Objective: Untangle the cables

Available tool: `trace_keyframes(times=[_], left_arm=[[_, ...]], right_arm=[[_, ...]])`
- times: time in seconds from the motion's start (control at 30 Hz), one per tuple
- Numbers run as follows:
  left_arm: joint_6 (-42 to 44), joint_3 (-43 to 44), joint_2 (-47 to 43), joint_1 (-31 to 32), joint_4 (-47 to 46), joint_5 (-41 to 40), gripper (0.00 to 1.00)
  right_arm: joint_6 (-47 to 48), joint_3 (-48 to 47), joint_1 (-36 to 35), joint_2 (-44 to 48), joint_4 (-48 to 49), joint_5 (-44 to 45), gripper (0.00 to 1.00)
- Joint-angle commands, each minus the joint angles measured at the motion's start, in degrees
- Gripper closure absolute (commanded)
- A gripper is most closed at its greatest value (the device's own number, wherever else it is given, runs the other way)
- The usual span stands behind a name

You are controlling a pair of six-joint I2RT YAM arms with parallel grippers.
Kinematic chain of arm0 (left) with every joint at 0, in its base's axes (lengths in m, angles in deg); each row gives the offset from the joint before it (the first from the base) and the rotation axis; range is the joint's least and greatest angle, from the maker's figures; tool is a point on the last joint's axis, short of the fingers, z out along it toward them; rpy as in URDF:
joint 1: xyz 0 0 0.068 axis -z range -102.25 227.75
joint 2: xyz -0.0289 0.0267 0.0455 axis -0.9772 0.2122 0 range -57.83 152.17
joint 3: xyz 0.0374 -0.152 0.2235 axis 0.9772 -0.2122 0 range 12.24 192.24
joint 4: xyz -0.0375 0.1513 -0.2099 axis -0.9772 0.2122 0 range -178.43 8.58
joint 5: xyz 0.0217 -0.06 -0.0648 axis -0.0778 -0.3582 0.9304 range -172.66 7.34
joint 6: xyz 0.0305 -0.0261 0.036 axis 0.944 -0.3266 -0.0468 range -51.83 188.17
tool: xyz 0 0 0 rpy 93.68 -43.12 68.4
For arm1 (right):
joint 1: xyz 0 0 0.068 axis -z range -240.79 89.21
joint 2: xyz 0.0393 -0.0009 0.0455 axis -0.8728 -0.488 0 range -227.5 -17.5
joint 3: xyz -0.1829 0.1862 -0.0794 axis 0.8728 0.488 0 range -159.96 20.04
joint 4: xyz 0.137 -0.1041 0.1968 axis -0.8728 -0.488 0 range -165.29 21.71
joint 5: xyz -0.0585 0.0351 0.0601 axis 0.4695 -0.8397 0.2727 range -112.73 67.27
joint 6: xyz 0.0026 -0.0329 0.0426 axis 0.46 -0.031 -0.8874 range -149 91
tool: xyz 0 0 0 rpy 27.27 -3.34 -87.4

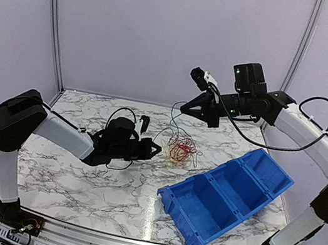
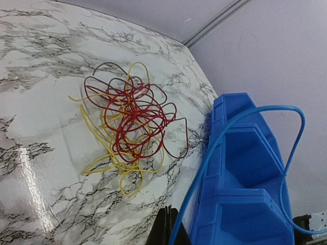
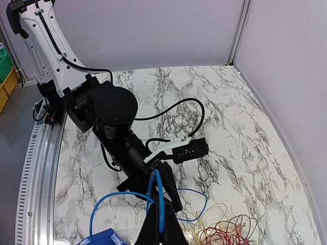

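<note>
The cables lie as a loose tangle (image 2: 133,120) of red, dark red and yellow loops on the marble table, seen also in the top view (image 1: 182,150) and at the bottom edge of the right wrist view (image 3: 230,232). A blue cable (image 2: 206,163) has been drawn out of the heap and arcs through the air. My right gripper (image 3: 162,227) hangs above the tangle (image 1: 185,109), shut on that blue cable (image 3: 161,199). My left gripper (image 2: 172,224) sits low over the table just left of the tangle (image 1: 156,150), jaws shut, with the blue cable coming out along its right finger.
A blue bin (image 1: 254,152) with three compartments stands on the table right of the tangle, close to the left gripper's right side (image 2: 240,168). Walls enclose the table at the back and sides. The left arm's own black cable loops above its wrist (image 1: 124,112).
</note>
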Motion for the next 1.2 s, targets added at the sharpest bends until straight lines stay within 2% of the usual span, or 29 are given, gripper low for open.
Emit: trace_keyframes(times=[0.0, 0.1, 0.27, 0.53, 0.6, 0.67, 0.73, 0.97, 1.03, 1.17], left_arm=[[-1.2, -4.7, -2.8, -0.3, -3.3, -4.4, 1.00], [-1.8, -8.8, -4.0, -0.6, -3.3, -5.7, 1.00], [-2.7, -13.8, -5.2, -0.5, -3.4, -7.9, 1.00], [1.6, -15.5, -9.6, -0.6, -3.2, -5.6, 0.99], [4.8, -14.8, -12.4, -0.6, -1.6, -3.5, 0.68], [8.7, -13.3, -16.6, -0.6, 4.0, -3.8, 0.51], [13.8, -10.7, -20.3, -0.6, 11.3, -5.5, 0.41], [32.1, 3.4, -27.7, -0.7, 34.0, -16.2, 0.18], [35.7, 8.4, -27.1, -1.1, 37.2, -18.5, 0.13], [39.7, 13.9, -23.8, -2.8, 38.4, -18.5, 0.11]], right_arm=[[2.1, -4.3, -0.3, 2.4, -2.9, 3.3, 1.00], [3.1, -9.9, 1.5, 3.1, -5.2, 5.2, 1.00], [0.5, -15.5, 7.5, 3.9, -5.5, 3.6, 1.00], [1.5, -12.6, 10.7, 6.3, -4.3, 10.3, 1.00], [0.8, -10.3, 12.0, 7.1, -2.9, 11.4, 1.00], [-0.2, -8.4, 13.8, 7.7, -1.5, 12.4, 1.00], [-0.8, -7.8, 15.5, 8.4, -1.0, 13.5, 1.00], [-2.1, -7.4, 22.7, 11.2, -1.2, 17.3, 1.00], [-2.9, -7.2, 24.7, 12.0, -1.2, 18.2, 1.00], [-3.3, -5.2, 28.9, 14.7, -0.2, 19.8, 1.00]])
